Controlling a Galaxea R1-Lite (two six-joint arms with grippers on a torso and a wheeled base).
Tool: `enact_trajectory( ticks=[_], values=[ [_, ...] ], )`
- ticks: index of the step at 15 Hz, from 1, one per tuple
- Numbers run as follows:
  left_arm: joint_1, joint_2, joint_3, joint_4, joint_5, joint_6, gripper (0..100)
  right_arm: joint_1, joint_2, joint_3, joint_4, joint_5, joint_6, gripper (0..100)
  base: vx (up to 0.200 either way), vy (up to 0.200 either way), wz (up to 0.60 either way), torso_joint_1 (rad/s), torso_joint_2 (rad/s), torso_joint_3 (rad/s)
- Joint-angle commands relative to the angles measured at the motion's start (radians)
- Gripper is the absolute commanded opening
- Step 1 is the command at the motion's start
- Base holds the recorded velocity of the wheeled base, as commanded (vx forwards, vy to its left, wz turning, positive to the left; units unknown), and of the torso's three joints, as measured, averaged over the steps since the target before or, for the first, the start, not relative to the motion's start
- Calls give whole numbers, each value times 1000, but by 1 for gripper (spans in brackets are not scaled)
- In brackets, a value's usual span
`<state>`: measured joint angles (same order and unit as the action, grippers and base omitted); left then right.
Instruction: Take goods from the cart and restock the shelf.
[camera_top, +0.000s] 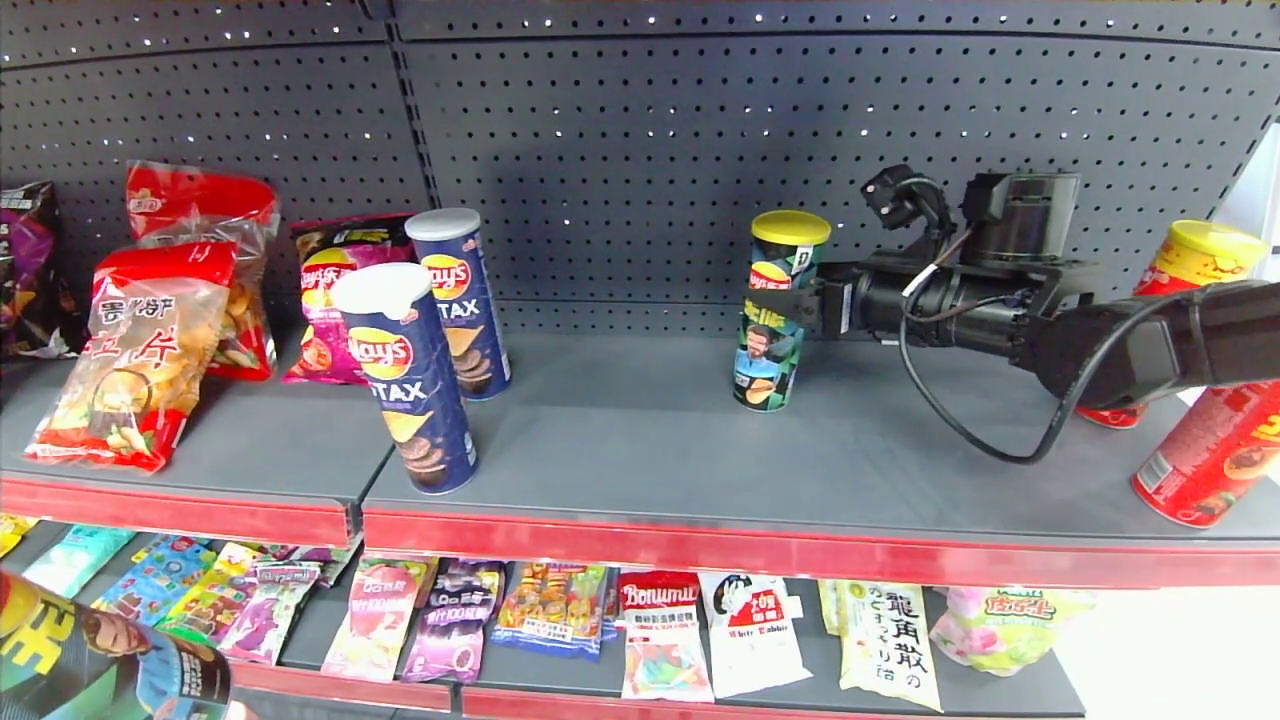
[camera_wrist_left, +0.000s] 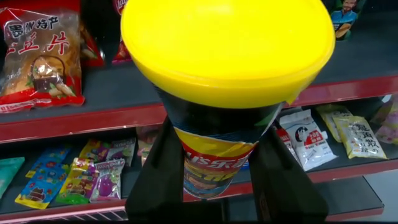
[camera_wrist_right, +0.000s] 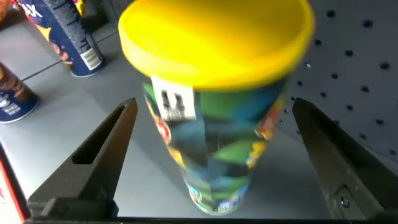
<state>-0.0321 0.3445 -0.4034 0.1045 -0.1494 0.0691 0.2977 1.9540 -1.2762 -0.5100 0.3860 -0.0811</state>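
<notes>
A green chip can with a yellow lid (camera_top: 775, 345) stands upright on the grey shelf (camera_top: 640, 440), near the pegboard back wall. My right gripper (camera_top: 782, 303) reaches in from the right and is open around it. In the right wrist view both fingers (camera_wrist_right: 93, 162) stand clear of the green can (camera_wrist_right: 217, 149), one on each side. My left gripper (camera_wrist_left: 217, 186) is shut on a second yellow-lidded can (camera_wrist_left: 227, 50), held below the shelf's front edge. That second can (camera_top: 90, 665) shows at the lower left corner of the head view.
Two tall blue cans (camera_top: 410, 380) (camera_top: 462, 300) stand left of the green one, with snack bags (camera_top: 140, 360) beyond them. Red cans (camera_top: 1215, 440) (camera_top: 1195, 265) sit at the far right. The lower shelf holds several packets (camera_top: 660, 630). The shelf's red front lip (camera_top: 800, 550) runs across.
</notes>
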Motion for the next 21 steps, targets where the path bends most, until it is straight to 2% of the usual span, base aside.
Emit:
enact_trajectory(
  ticks=[1, 6, 7, 13, 16, 21],
  values=[
    [0, 2, 0, 0, 1, 0, 0, 9, 32, -29, -1, -6, 0, 100, 0, 0, 0, 0, 0, 0],
    [0, -1, 12, 0, 1, 0, 0, 28, 83, -104, -1, -16, -2, 100, 0, 0, 0, 0, 0, 0],
    [0, -1, 12, 0, 2, 0, 0, 26, 86, -107, -1, -15, -2, 0, 0, 0, 0, 0, 0, 0],
    [0, -4, 17, 0, 1, -2, 0, 35, 32, -75, 10, 28, -11, 0, 0, 0, 0, 0, 0, 0],
    [0, -10, 11, -2, 1, -2, 0, 35, -115, 64, 13, 103, -19, 0, 0, 0, 0, 0, 0, 0],
    [0, -7, -2, -5, -6, -2, 0, 17, -230, 235, 13, 223, -175, 0, 0, 0, 0, 0, 0, 0]
  ],
)
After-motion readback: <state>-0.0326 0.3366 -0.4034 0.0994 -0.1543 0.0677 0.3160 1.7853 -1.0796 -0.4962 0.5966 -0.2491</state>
